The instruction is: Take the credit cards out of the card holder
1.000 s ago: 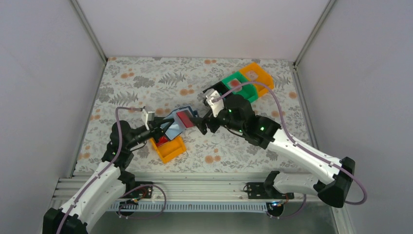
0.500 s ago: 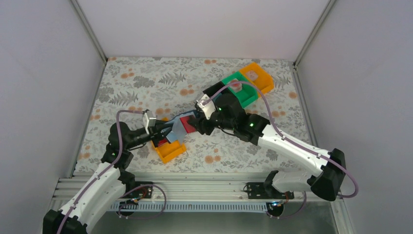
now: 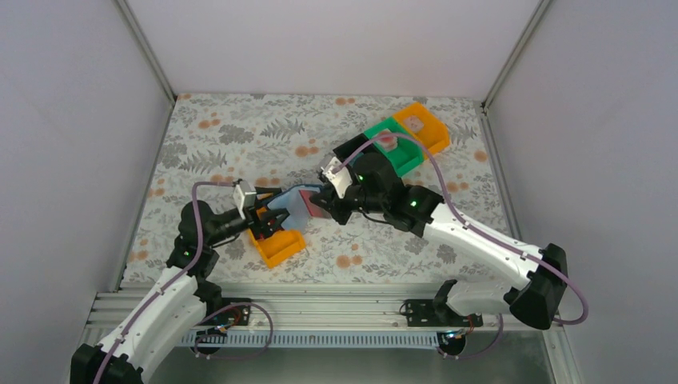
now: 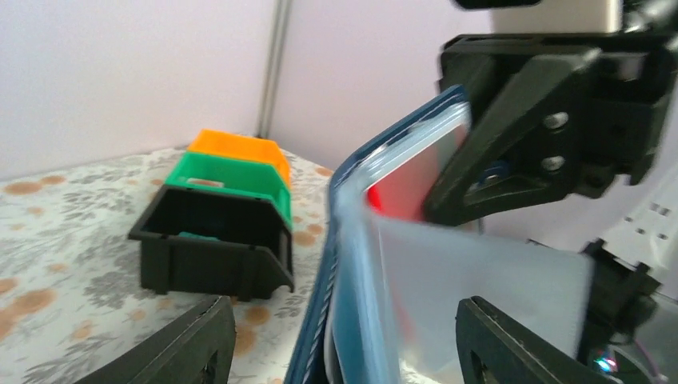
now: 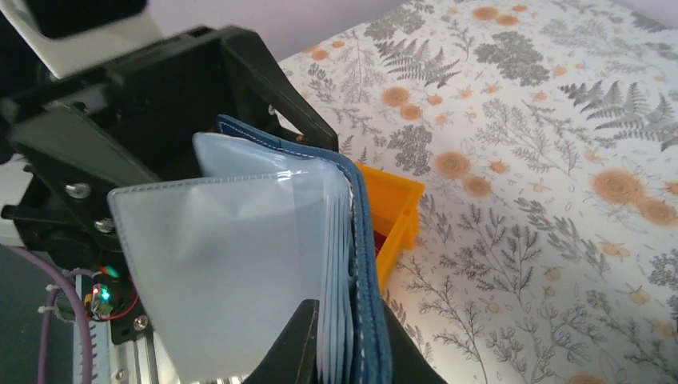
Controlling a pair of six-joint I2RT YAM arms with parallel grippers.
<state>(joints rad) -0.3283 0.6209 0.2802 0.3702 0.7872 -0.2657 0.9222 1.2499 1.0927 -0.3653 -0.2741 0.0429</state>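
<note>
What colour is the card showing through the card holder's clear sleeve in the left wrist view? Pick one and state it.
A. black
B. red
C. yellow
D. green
B: in the left wrist view, a red credit card shows through a clear sleeve of the open navy card holder.
</note>
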